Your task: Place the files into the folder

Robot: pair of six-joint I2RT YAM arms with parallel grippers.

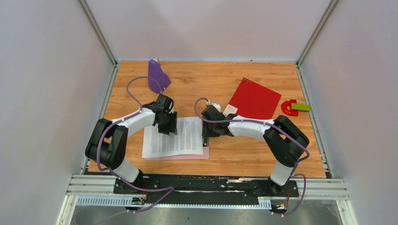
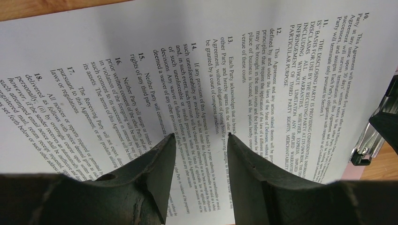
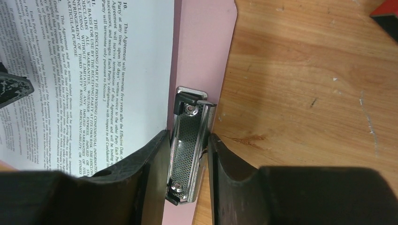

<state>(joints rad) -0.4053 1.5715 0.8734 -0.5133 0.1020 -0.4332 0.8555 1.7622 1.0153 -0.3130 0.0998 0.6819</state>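
The right gripper (image 3: 187, 139) is narrowed onto the metal clip (image 3: 187, 164) of the pink clipboard (image 3: 202, 33), with a finger against each side. The left gripper (image 2: 201, 140) is partly spread and holds nothing, its tips resting on the files (image 1: 176, 137), centre-left in the top view. The red folder (image 1: 253, 99) lies at upper right, apparently closed and well apart. Judging by this, nothing is filed yet: the sheets must still go under the clip.

The files (image 2: 141, 51) are matt white paper. The clip (image 3: 187, 150) is shiny metal (its face dimpled), the table (image 3: 305, 93) grainy wood.
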